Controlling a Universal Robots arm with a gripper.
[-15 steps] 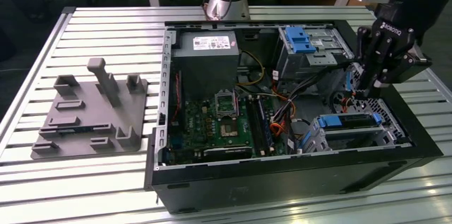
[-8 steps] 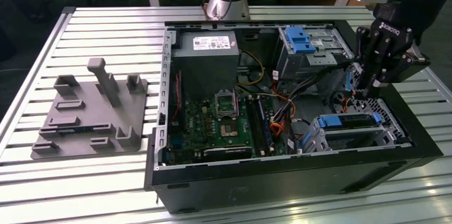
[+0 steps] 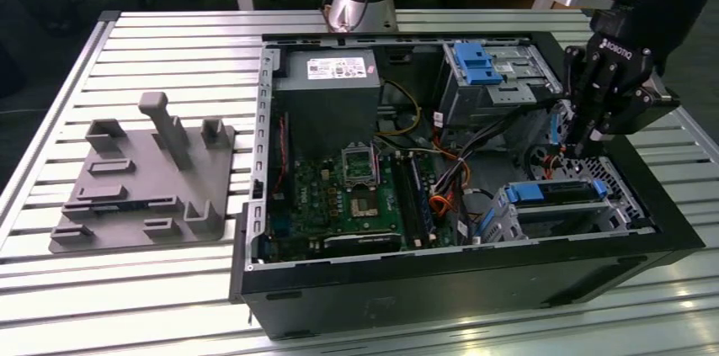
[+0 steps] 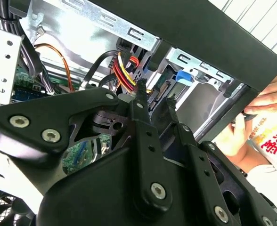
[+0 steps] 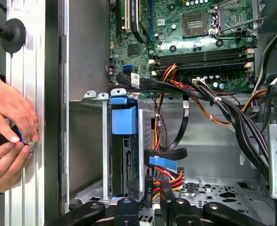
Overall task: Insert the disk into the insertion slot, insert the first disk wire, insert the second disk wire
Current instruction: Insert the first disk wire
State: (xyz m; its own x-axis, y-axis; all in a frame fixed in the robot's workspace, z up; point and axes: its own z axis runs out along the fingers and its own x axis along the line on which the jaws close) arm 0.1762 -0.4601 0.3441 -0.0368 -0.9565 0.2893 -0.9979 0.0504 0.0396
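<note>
Exterior view, clock positions are on the open computer case (image 3: 450, 289). Disk (image 3: 551, 193) is sitting flat inside the low metal cage (image 3: 584, 220) at 4 o'clock, against the near wall, with its blue frame showing at both ends. In the first wrist view the disk's blue handle (image 5: 124, 120) is standing just proud of the cage's perforated side (image 5: 148, 127). Gripper (image 3: 582, 147) is hanging tip-down at 3 o'clock, just beyond the cage. In both wrist views its fingers are part open with nothing between them, near a black plug (image 4: 156, 98) on red and yellow wires (image 4: 124, 70). That plug is right beside the disk's back end; can't tell if it's touching. A flat black cable with a blue end (image 5: 163, 162) is lying loose just beside it. A person's hands are holding something outside the case wall. Motherboard (image 3: 348, 196) is lying at centre. A taller grey cage (image 3: 494, 78) with a blue clip (image 3: 477, 61) is standing at 1 o'clock and the power supply (image 3: 332, 99) at 11. A grey fixture (image 3: 141, 183) is sitting on the slatted table (image 3: 168, 45) out at 9 o'clock, well apart from the case.
</note>
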